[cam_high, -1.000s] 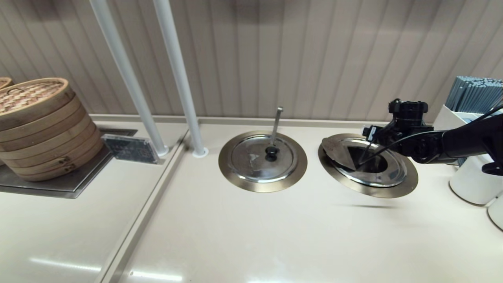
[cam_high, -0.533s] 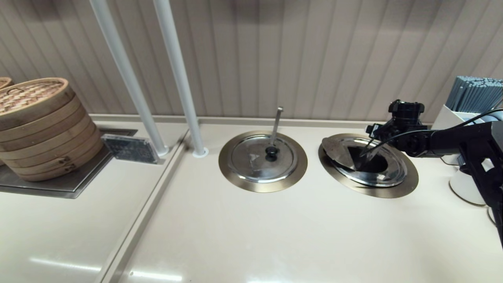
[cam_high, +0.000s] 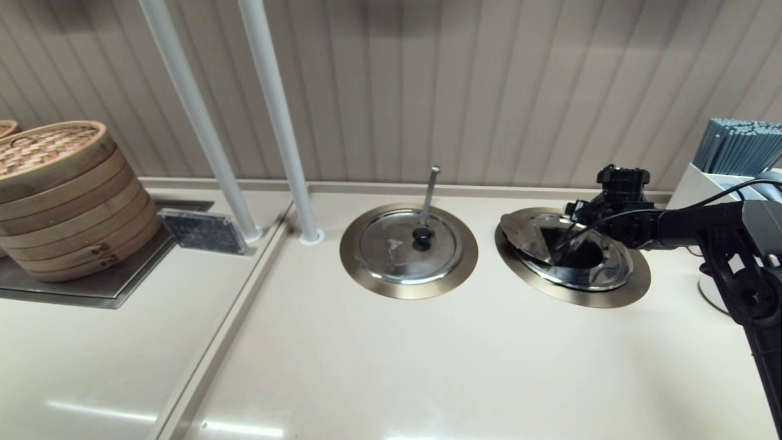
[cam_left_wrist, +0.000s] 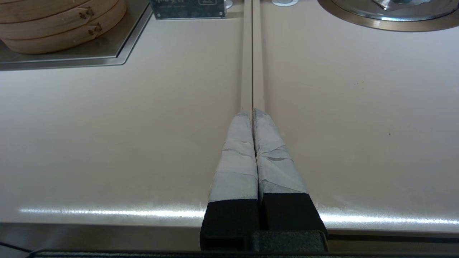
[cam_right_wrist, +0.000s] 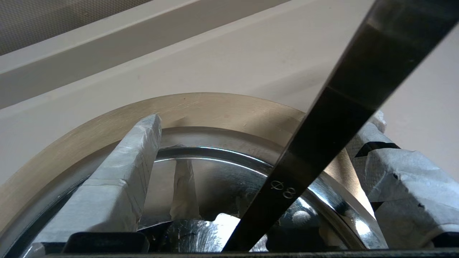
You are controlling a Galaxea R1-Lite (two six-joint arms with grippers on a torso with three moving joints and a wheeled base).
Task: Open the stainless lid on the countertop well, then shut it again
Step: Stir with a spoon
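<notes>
Hovering over the countertop well (cam_high: 635, 287) at three o'clock on the desk, the right tool (cam_high: 580, 215) is spread wide. The stainless lid (cam_high: 524, 233) is folded open; closing is left.

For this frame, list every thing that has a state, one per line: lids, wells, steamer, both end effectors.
Right lid: folding section flipped open.
Right well: uncovered, slanted ladle handle rising from it.
Left lid: closed, upright ladle handle through it.
Bamboo steamer: covered.
Right end effector: open, over the right well, straddling the ladle handle.
Left end effector: shut, empty, raised over the counter.
</notes>
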